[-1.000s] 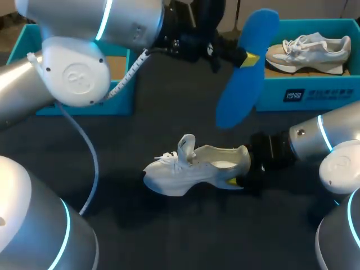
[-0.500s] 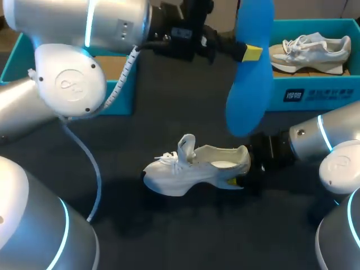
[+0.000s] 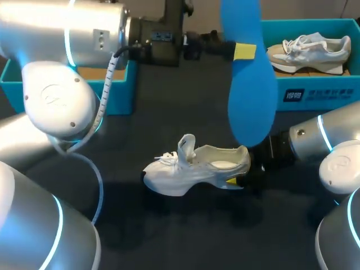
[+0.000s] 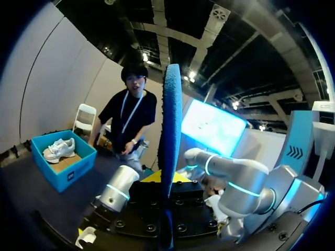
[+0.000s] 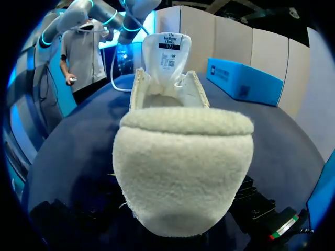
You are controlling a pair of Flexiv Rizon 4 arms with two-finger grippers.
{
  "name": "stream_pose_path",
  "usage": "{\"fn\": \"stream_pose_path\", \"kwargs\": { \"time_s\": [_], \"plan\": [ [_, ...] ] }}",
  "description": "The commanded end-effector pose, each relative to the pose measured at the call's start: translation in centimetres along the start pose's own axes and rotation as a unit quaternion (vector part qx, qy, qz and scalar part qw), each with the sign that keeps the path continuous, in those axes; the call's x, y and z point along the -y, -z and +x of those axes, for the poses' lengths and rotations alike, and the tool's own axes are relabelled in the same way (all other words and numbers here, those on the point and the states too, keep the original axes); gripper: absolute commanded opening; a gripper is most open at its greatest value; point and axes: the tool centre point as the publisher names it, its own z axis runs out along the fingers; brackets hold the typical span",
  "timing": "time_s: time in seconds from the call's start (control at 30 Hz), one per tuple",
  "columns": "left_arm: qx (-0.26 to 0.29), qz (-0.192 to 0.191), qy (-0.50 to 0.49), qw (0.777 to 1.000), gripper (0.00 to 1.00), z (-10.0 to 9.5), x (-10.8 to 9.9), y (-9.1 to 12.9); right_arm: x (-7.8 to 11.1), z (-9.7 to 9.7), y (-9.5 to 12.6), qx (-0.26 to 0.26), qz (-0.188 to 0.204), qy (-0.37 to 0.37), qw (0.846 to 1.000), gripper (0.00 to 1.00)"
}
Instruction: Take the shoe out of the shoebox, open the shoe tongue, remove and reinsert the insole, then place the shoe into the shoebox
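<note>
Two teal boxes at the far edge of the tabletop (image 3: 169, 225): left shoebox (image 3: 121, 90) behind the left arm, right shoebox (image 3: 304, 93) with a second pale shoe (image 3: 308, 52) lying inside. Left hand (image 3: 239, 50) clamped on the blue insole (image 3: 250, 95) near its middle; held upright in the air, lower end pointing down toward the heel of the white shoe (image 3: 191, 169). Sits at the tabletop's middle, toe toward the left, tongue pulled up. Right hand (image 3: 242, 180) right at the heel; closed on it.
</note>
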Motion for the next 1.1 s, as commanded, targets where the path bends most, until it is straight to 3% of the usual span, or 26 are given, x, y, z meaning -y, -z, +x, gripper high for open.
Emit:
{"fn": "stream_pose_path", "kwargs": {
  "time_s": [0.03, 0.4, 0.83, 1.1],
  "plan": [
    [-0.004, 0.030, 0.004, 1.000, 0.00, 0.6, -0.8, 1.4, 0.0, 0.1, -0.6, 0.001, 0.003, 0.000, 1.000, 0.00],
    [-0.022, 0.037, 0.047, 0.998, 0.00, 3.8, -1.9, 2.5, 0.0, 0.1, -0.6, 0.001, 0.003, 0.000, 1.000, 0.00],
    [-0.031, 0.076, 0.068, 0.994, 0.00, 4.1, -2.5, 3.0, 0.0, 0.1, -0.6, 0.001, 0.003, 0.000, 1.000, 0.00],
    [-0.035, 0.078, 0.081, 0.993, 0.00, 4.3, -3.2, 2.8, 0.0, 0.1, -0.6, 0.001, 0.003, 0.000, 1.000, 0.00]
  ]
}}
